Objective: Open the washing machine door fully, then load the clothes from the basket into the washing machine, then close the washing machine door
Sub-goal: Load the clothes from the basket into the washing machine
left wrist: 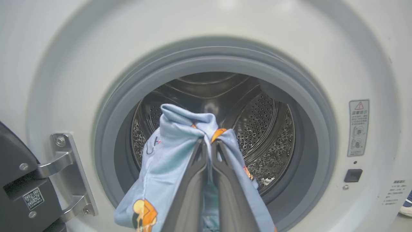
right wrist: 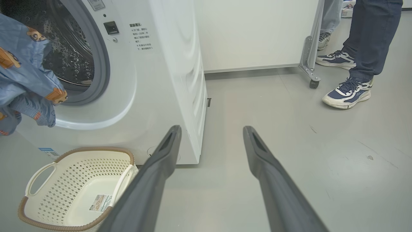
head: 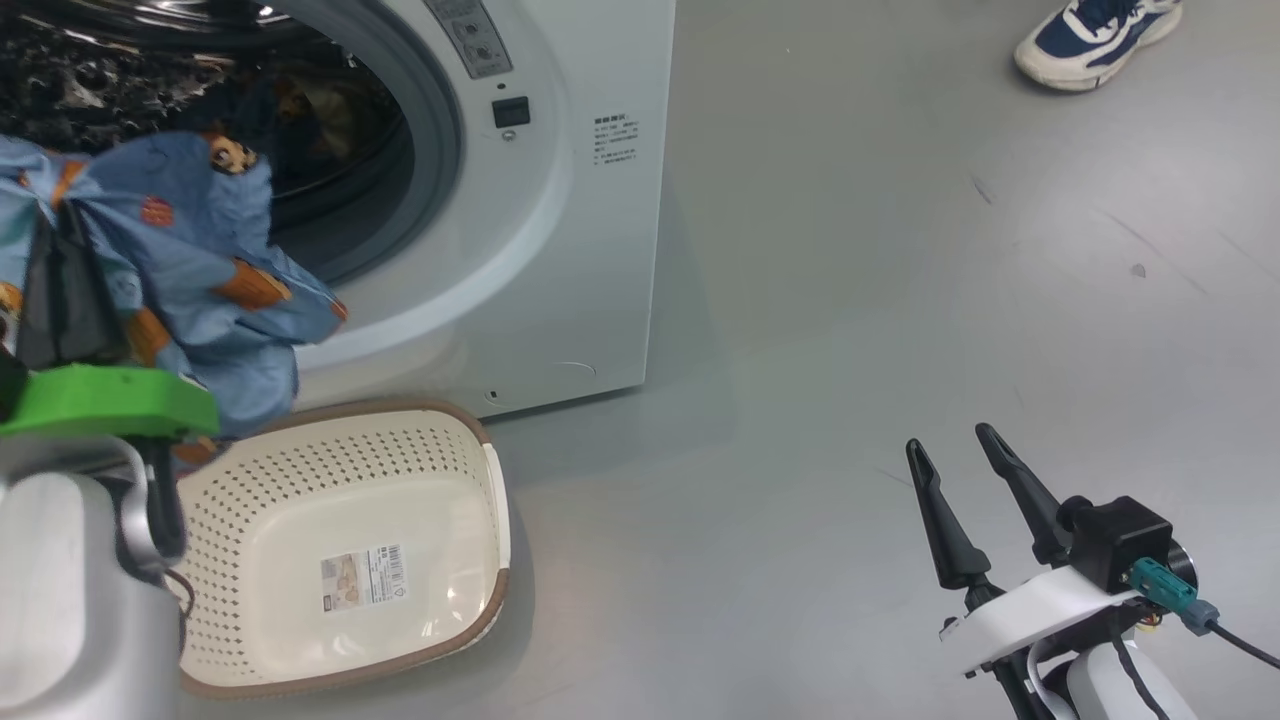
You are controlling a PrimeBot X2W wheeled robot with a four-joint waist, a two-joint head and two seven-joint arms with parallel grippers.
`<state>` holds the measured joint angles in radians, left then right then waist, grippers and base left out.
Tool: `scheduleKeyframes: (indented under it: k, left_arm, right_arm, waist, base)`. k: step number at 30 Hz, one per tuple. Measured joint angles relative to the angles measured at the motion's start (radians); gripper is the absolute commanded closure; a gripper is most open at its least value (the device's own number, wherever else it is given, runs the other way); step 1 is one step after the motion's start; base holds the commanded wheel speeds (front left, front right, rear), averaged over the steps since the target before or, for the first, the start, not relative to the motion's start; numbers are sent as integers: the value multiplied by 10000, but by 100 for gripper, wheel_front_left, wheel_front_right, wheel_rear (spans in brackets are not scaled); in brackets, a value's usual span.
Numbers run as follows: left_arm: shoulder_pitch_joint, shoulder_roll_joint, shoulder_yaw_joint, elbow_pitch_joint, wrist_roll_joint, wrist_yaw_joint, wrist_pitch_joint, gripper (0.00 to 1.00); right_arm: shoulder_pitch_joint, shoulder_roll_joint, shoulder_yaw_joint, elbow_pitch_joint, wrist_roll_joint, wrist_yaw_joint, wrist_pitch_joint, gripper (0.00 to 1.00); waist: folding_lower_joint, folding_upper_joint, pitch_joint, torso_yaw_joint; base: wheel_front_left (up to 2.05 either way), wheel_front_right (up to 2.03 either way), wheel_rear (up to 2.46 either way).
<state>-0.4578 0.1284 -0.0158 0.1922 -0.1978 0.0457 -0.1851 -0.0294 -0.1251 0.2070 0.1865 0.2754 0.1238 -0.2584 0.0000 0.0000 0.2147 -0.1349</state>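
**As clothes [left wrist: 167, 154] hang at the drum [left wrist: 264, 129] mouth**

While my left gripper [left wrist: 209, 143] is clamped tight on the clothes, I see them dangling just before the washing machine [left wrist: 370, 48] opening, above the basket [head: 400, 410] on the near floor. My right gripper [head: 948, 438] hovers far right, fingers spread wide, holding nothing.

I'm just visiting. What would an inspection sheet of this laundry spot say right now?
Surface: grey floor, faint scuffs.
Job's things: washer door swung open; clothes held up before the drum mouth; basket empty, on the floor.
Clutter: nothing seen.
Claws: left claw shut on the clothes; right claw open, empty.
Cables: black cable at the right wrist.
Surroundings: a person's shoes, white wall.
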Motion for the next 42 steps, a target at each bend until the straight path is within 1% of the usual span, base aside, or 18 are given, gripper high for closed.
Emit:
scheduleKeyframes:
  k: [1, 5, 10, 13, 18, 23, 32, 35, 37, 42]
  left_arm:
    - [-253, 107, 86, 82, 90, 81, 88, 100]
    - [-1049, 441, 255, 575, 215, 159, 376, 100]
    - [-1925, 579, 326, 1354, 259, 196, 635, 100]
    - [-2305, 690, 313, 1753, 426, 199, 633, 100]
    - [-3041, 709, 290, 2443, 499, 203, 627, 100]
    - [-3818, 794, 284, 3016, 541, 278, 631, 100]
    - [-5055, 1229, 353, 3990, 725, 288, 869, 100]
    - [-5428, 1231, 343, 4265, 732, 286, 1016, 100]
    - [-5872, 1093, 487, 4397, 520, 288, 888, 100]
    - [-6874, 965, 823, 4240, 410, 399, 33, 100]
  right_arm:
    - [-81, 0, 40, -4, 0, 0, 0, 0]
    - [-381, -12, 180, -44, 4, 0, 0, 0]
    - [-641, -54, 301, -71, 82, 0, 0, 0]
    - [-865, -69, 399, -73, 109, 0, 0, 0]
    - [-1134, -104, 499, -77, 161, 0, 0, 0]
    - [-1284, -255, 761, -73, 163, 0, 0, 0]
    - [-1434, -449, 1097, -75, 182, 0, 0, 0]
    - [-1445, -485, 1114, -79, 245, 0, 0, 0]
    - [-1490, -500, 1112, -102, 276, 0, 0, 0]
    - [-1714, -571, 1103, -205, 336, 0, 0, 0]
  waist:
    - [0, 0, 109, -67]
    - [0, 0, 555, -337]
    - [1, 0, 1144, -631]
    - [1, 0, 1499, -782]
    - [1, 0, 2040, -997]
    - [1, 0, 2476, -1139]
    - [2, 0, 3127, -1327]
    - [1, 0, 3343, -1383]
    - [1, 0, 3555, -1420]
    - [2, 0, 3872, -1426]
  base:
    - [0, 0, 0]
    - [0, 0, 0]
    - [0, 0, 0]
    - [0, 0, 0]
    - [0, 0, 0]
    - [0, 0, 0]
    - [0, 0, 0]
    - [0, 0, 0]
    - [0, 0, 0]
    - [0, 0, 0]
